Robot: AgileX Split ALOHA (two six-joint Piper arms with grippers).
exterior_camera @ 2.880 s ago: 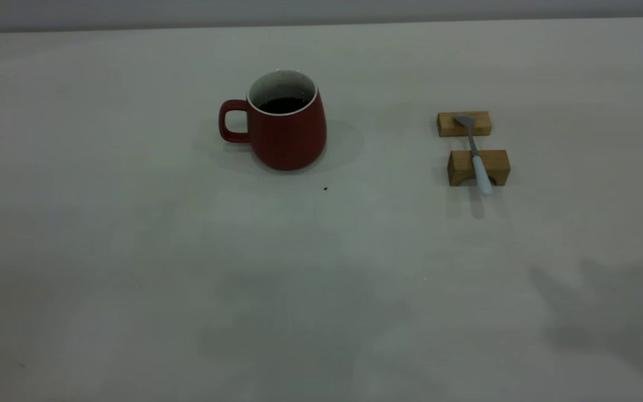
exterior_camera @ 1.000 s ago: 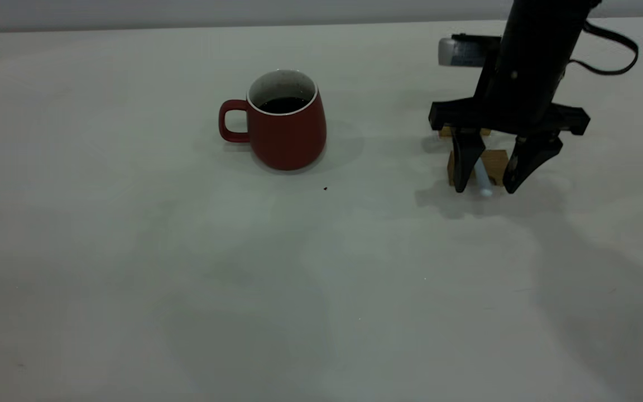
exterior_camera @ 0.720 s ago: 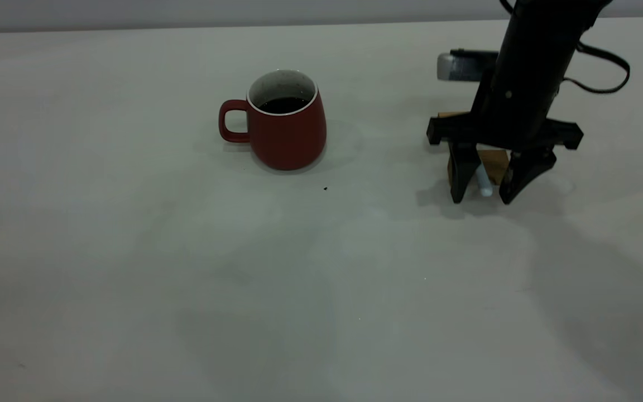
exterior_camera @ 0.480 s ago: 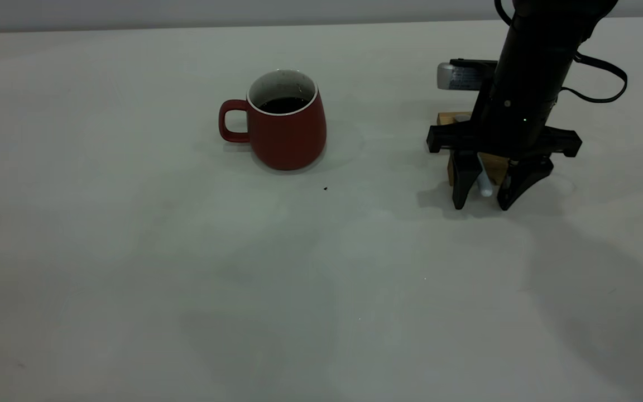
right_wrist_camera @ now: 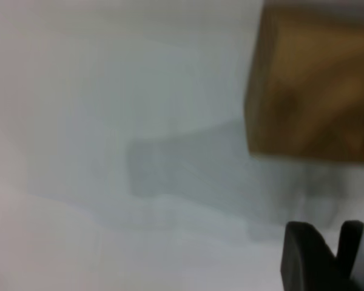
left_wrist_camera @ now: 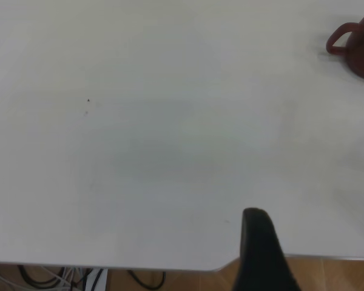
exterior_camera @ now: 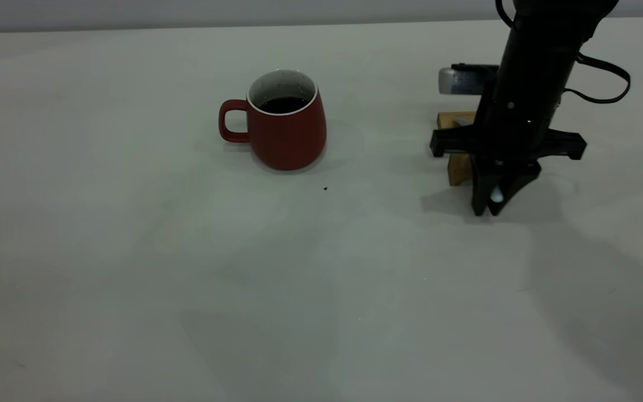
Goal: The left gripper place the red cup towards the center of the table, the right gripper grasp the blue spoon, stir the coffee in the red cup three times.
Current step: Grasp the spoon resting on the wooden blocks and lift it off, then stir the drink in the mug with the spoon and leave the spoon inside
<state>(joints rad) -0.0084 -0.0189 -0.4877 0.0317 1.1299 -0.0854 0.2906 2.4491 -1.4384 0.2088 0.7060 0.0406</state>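
Red cup (exterior_camera: 288,131) stands upright in the upper middle of the exterior frame, a little left of centre, its loop handle turned to the left and the coffee (exterior_camera: 283,104) lying dark and flat inside the white speckled interior. It rests on the table (exterior_camera: 187,268), with a tiny dark speck (exterior_camera: 325,188) just below and to the right of its base. The left wrist view shows the same cup at its upper right edge, far off, and one black finger (left_wrist_camera: 261,251) of the left gripper low in the frame over the table's edge; whether that gripper is open or closed cannot be told. Farther right in the exterior frame, well apart from the cup, the right gripper (exterior_camera: 492,206) has its tips down close to the tabletop, its two fingers drawn together around the pale end of the blue spoon (exterior_camera: 496,195), which shows only as a small light patch between them. Behind the gripper sit two wooden blocks (exterior_camera: 459,167), mostly hidden by the black arm. The right wrist view shows one block close up beside the finger.
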